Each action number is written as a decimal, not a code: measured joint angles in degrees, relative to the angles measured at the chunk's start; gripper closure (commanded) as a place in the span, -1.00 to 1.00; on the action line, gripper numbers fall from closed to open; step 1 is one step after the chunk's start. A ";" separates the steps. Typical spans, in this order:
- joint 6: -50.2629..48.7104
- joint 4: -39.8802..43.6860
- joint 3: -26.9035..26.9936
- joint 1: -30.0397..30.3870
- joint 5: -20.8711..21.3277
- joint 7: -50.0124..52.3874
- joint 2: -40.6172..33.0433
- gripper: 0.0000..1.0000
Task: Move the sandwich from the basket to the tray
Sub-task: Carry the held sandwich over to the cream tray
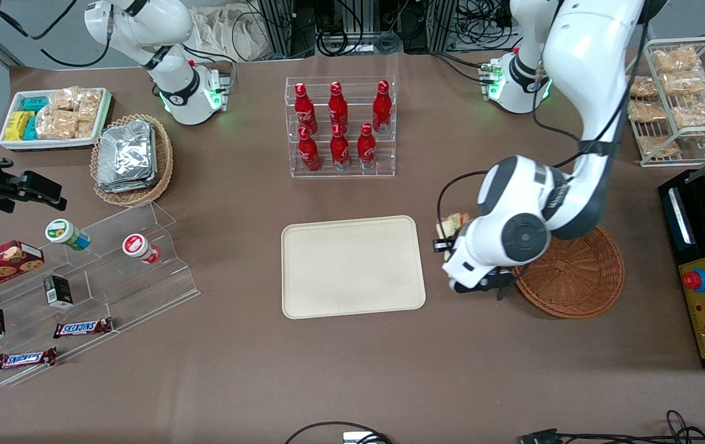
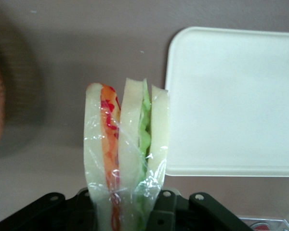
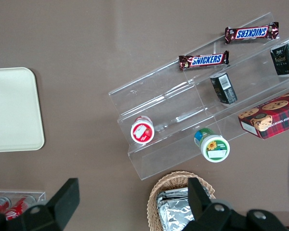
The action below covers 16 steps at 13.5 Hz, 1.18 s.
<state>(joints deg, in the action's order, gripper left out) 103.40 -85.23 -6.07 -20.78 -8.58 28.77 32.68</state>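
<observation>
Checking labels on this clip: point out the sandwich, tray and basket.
sandwich (image 2: 127,144), left wrist view, middle bread slice.
tray (image 1: 352,266), front view, bare middle.
basket (image 1: 580,277), front view, woven floor.
gripper (image 1: 451,237), front view, holding the sandwich.

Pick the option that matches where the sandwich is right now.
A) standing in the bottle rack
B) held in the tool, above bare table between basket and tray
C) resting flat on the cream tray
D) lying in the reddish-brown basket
B: the tool is shut on the sandwich, with brown table beneath it, beside the tray edge and clear of the basket.
</observation>
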 measured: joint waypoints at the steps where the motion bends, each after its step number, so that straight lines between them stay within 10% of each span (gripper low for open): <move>1: 0.06 1.33 -0.22 -1.05 -0.02 -0.07 1.85 0.37; 13: 11.42 4.61 -4.78 -3.65 -0.05 -0.13 13.73 0.30; 14: 11.76 4.62 -4.77 -3.67 -0.05 -0.13 14.36 0.04; 15: 11.93 4.62 -4.72 -3.66 -0.05 -0.13 14.88 -0.99; 16: 12.15 4.62 -4.68 -3.66 -0.05 -0.13 15.25 -1.00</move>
<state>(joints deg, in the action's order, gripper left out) 115.54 -80.61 -10.75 -24.44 -8.63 28.64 47.93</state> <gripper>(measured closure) 0.634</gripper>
